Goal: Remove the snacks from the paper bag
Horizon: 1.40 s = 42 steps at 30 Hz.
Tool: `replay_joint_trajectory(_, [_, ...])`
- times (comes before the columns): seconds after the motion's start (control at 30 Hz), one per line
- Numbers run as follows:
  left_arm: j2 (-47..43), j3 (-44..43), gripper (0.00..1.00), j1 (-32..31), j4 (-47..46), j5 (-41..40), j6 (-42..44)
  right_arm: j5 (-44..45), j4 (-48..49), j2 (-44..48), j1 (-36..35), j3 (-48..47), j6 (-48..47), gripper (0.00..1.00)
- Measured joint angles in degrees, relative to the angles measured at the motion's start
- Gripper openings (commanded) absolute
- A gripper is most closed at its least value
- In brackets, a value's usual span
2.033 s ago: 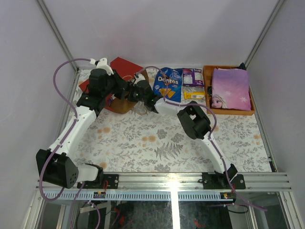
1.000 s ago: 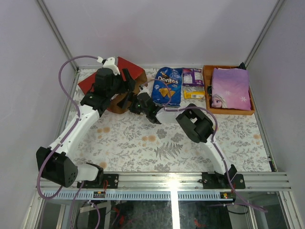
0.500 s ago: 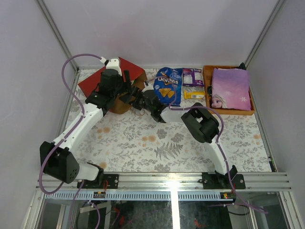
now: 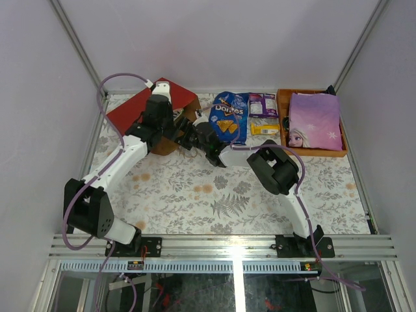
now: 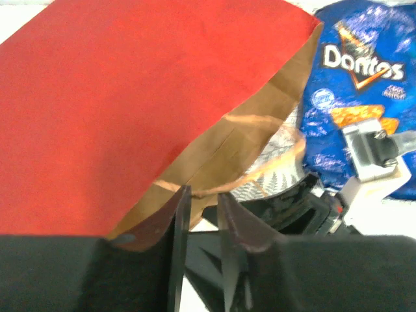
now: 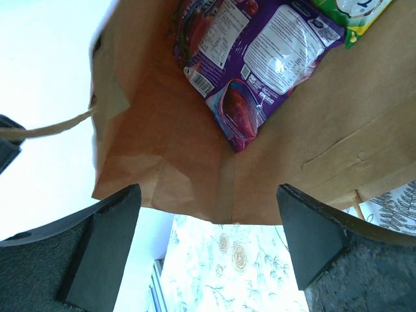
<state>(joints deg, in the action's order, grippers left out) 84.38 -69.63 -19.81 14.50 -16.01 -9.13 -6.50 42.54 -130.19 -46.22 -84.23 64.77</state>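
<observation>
The paper bag (image 4: 133, 110) lies on its side at the back left, red outside, brown inside (image 6: 195, 143), mouth facing right. My left gripper (image 5: 200, 195) sits at the mouth (image 4: 174, 132). Its jaws are closed on the bag's tan cord handle. My right gripper (image 6: 208, 253) is wide open just in front of the mouth (image 4: 190, 134) and holds nothing. Deep inside the bag lie a purple packet (image 6: 260, 58) and a yellow-green packet (image 6: 354, 16). Outside it lie a blue Doritos bag (image 4: 229, 117), a purple packet (image 4: 262, 104) and a yellow packet (image 4: 264, 130).
An orange tray (image 4: 283, 123) at the back right holds a flat lilac princess-print item (image 4: 314, 120). The floral tablecloth (image 4: 214, 195) covers the table. The bag's tan cord handle (image 6: 52, 125) is held at the mouth. Grey walls close in on both sides.
My left arm has come down a little at the bag's mouth and its jaws have stayed closed. My right gripper has stayed at the mouth.
</observation>
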Motion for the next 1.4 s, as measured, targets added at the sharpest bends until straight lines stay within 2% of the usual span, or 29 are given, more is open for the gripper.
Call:
replay_joint_trajectory(0.03, [0.00,-0.02,0.00,0.00,-0.33,-0.22,-0.11,-0.28,0.24,-0.04,0.00,0.00,0.17,0.92])
replay_joint_trajectory(0.3, [-0.02,-1.18,0.00,0.37,-1.97,-0.87,-0.24,-0.72,0.70,-0.31,-0.02,0.00,1.70,0.91])
replay_joint_trajectory(0.6, [-2.58,-1.07,0.00,0.09,-2.08,2.29,-3.54,-0.68,5.01,-3.96,-0.02,0.00,8.74,0.81])
replay_joint_trajectory(0.87, [-5.01,-0.42,0.00,-2.34,-1.66,2.19,-4.13,-0.31,2.54,-4.98,0.00,0.00,11.15,0.81])
replay_joint_trajectory(1.17, [-9.64,-0.39,0.00,-2.54,-0.22,7.21,-4.52,-0.22,-3.19,-5.09,0.13,-0.85,10.32,0.81])
replay_joint_trajectory(1.4, [-9.25,-0.44,0.00,-3.28,0.24,10.05,-4.96,-0.52,-8.31,-10.16,0.20,-10.05,8.50,0.81])
